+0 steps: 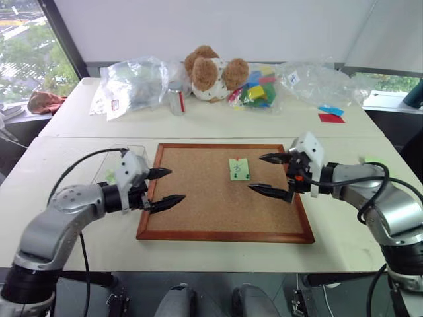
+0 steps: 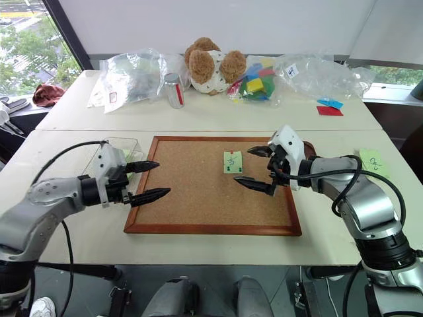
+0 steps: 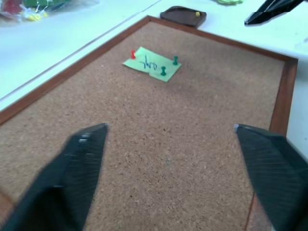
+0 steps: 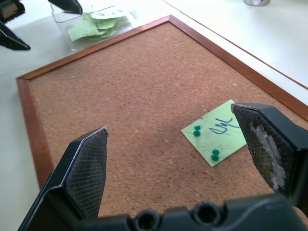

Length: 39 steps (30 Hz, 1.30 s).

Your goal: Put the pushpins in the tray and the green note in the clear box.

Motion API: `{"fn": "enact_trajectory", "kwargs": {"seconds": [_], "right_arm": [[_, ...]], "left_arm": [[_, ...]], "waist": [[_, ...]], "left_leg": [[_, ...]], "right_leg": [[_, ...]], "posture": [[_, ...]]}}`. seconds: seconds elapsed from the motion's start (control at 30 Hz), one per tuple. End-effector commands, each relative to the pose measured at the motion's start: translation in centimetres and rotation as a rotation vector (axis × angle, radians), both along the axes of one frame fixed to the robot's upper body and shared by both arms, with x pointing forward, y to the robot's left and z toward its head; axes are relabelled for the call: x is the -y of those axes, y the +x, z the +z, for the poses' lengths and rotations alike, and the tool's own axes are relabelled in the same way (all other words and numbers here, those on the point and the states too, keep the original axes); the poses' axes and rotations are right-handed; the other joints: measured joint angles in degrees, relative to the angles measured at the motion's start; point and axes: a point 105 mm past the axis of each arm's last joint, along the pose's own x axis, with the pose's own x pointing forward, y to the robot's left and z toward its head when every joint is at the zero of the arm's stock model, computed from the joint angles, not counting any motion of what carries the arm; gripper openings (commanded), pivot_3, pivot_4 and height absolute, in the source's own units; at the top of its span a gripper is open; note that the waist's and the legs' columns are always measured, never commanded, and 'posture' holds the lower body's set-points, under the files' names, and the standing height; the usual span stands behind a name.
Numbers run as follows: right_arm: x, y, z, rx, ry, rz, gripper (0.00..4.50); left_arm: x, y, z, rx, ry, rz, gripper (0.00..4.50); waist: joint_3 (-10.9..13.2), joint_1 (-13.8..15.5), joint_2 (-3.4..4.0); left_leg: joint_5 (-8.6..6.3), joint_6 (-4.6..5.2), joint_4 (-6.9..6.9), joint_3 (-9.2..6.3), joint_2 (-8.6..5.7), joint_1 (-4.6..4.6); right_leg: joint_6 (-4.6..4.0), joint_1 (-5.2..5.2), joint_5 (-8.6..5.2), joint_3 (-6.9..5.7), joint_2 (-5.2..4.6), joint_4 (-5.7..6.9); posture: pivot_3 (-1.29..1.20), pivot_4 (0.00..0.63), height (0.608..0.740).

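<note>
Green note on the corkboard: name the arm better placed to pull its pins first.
Right, probably. The right gripper hangs open just beside the green note, whose pushpins show between its fingers. The left gripper, also open, sits at the corkboard's left edge.

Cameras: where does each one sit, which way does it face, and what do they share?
Head stereo pair: looks forward and down over the wood-framed corkboard, with the left gripper and right gripper both open.
Left wrist: looks along its fingers across the board to the pale green paper note.
Right wrist: looks past its fingers at the corkboard and green note.
Shared: corkboard and note.
</note>
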Motion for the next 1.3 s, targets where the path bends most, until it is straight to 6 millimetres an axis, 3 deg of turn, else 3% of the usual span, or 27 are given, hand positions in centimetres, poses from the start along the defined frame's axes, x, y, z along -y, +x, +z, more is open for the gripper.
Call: {"fn": "enact_trajectory", "kwargs": {"seconds": [0.03,0.2,0.33,0.53,0.6,0.7,1.17,1.27,1.3], "right_arm": [[-0.3,1.1,0.9,0.053,0.019,-0.038,4.50],[-0.7,3.3,0.4,0.052,0.014,-0.137,4.50],[-1.5,6.0,0.3,0.041,0.026,-0.270,4.50],[-3.4,8.6,-1.3,-0.012,0.014,-0.317,4.50],[-3.6,9.4,-1.9,-0.009,-0.015,-0.334,3.96],[-4.0,10.1,-2.7,-0.015,-0.026,-0.343,2.65],[-4.2,11.9,-3.8,-0.043,-0.011,-0.352,2.65],[-4.3,11.9,-3.9,-0.049,-0.009,-0.349,1.74],[-4.4,11.9,-3.9,-0.050,-0.009,-0.344,1.20]], "left_arm": [[1.3,0.4,-0.3,0.070,0.024,-0.026,2.55],[3.2,1.8,-1.8,0.092,-0.017,0.000,0.06],[4.3,2.6,-3.9,0.068,-0.009,0.019,0.06],[4.4,3.1,-5.5,0.040,-0.015,0.042,0.06],[4.4,3.1,-5.7,0.038,-0.016,0.048,0.00],[4.4,3.0,-6.0,0.037,-0.013,0.056,0.00],[4.4,2.3,-6.5,0.044,-0.004,0.073,0.00],[4.1,2.2,-6.7,0.044,0.009,0.072,0.00],[4.1,2.2,-6.7,0.044,0.010,0.074,0.00]], "waist": [[0.0,0.0,0.00],[0.0,0.0,0.01],[0.0,-0.4,0.01],[0.0,-0.5,0.01],[0.0,-0.6,0.01],[0.0,-0.6,0.01],[0.0,-1.5,0.01],[0.0,-1.5,0.02],[0.0,-1.5,0.02]], "left_leg": [[0.00,0.00,0.02,0.00,0.00,0.00],[0.02,-0.03,0.01,0.00,0.00,0.00],[0.07,-0.12,0.02,0.01,-0.01,-0.02],[0.20,-0.34,-0.01,0.02,-0.01,-0.03],[0.19,-0.34,0.00,0.02,-0.01,-0.03],[0.20,-0.35,0.00,0.02,-0.02,-0.04],[0.22,-0.39,-0.03,0.01,-0.02,-0.03],[0.22,-0.39,-0.04,0.01,-0.02,-0.03],[0.22,-0.39,-0.04,0.01,-0.02,-0.02]], "right_leg": [[0.00,0.00,0.00,-0.01,0.00,0.00],[0.00,-0.02,0.00,0.00,0.01,0.03],[0.01,-0.05,0.01,-0.01,0.03,0.06],[0.01,-0.10,0.01,-0.01,0.05,0.11],[0.01,-0.10,0.01,-0.01,0.05,0.12],[0.01,-0.10,0.01,-0.01,0.05,0.11],[0.01,-0.14,0.01,-0.01,0.05,0.20],[0.01,-0.15,0.01,-0.01,0.05,0.20],[0.01,-0.15,0.01,-0.01,0.05,0.20]], "posture": [[0.00,0.150,0.740],[0.00,0.150,0.740],[0.00,0.150,0.740],[0.00,0.150,0.740],[0.00,0.150,0.740],[0.00,0.150,0.740],[0.00,0.150,0.740],[0.00,0.150,0.740],[0.00,0.150,0.740]]}}
